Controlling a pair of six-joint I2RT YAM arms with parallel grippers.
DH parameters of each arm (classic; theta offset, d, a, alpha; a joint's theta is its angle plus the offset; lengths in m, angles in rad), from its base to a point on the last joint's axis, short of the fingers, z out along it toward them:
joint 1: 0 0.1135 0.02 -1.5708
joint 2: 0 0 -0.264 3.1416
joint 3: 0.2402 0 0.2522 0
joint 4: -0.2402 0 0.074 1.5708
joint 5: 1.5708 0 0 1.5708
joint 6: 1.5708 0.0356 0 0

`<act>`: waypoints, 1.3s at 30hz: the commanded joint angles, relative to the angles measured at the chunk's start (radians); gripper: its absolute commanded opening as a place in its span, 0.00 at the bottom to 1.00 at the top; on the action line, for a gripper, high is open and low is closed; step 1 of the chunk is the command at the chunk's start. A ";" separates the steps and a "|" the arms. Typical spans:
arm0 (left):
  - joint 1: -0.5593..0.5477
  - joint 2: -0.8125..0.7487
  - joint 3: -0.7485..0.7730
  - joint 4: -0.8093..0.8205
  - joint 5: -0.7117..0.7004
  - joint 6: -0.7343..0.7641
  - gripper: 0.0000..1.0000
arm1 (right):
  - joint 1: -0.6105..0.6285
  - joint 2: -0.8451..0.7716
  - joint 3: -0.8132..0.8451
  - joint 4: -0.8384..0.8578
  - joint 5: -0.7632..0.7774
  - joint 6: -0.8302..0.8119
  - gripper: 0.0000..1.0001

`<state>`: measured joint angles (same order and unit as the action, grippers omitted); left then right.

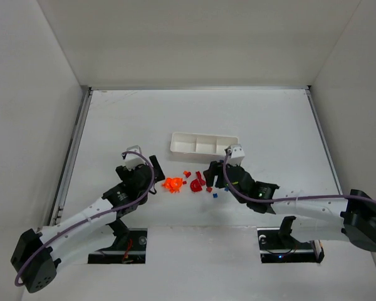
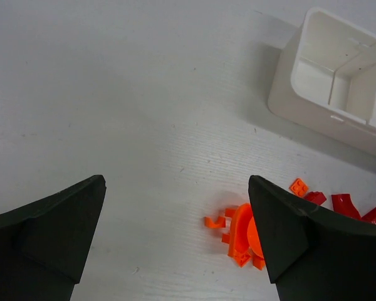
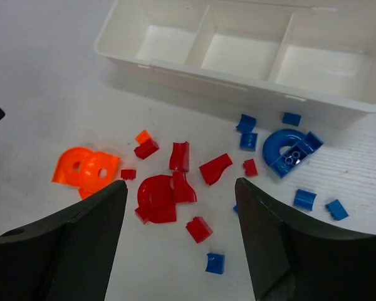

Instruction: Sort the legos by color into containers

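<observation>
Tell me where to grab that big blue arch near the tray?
Probably from straight above: the blue arch lies flat, so the right gripper could pinch its curved band, one finger in the hollow. The tray crowds a side approach.

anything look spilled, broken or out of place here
Nothing looks damaged. The legos lie loose on the table in front of the tray, whose three compartments are all empty. The only oddity: one small orange piece sits among the red ones, apart from the orange cluster.

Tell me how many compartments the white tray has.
3, side by side in the white tray: the left compartment, the middle one, the right one. All look empty; none seems hidden.
</observation>
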<state>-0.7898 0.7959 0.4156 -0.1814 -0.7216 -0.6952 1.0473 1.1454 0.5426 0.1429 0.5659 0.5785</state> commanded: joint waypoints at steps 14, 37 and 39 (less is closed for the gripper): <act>0.051 -0.112 0.009 0.083 0.002 0.016 1.00 | 0.191 0.148 0.037 0.096 0.075 0.320 0.18; -0.116 -0.155 -0.176 0.214 0.086 0.005 0.34 | 0.130 0.612 0.209 0.402 -0.089 0.431 0.43; -0.114 -0.136 -0.176 0.227 0.102 0.003 0.34 | 0.119 0.628 0.212 0.405 -0.093 0.438 0.41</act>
<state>-0.9020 0.6350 0.2462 -0.0151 -0.6456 -0.6743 1.1854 1.7409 0.7181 0.4622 0.4862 0.9863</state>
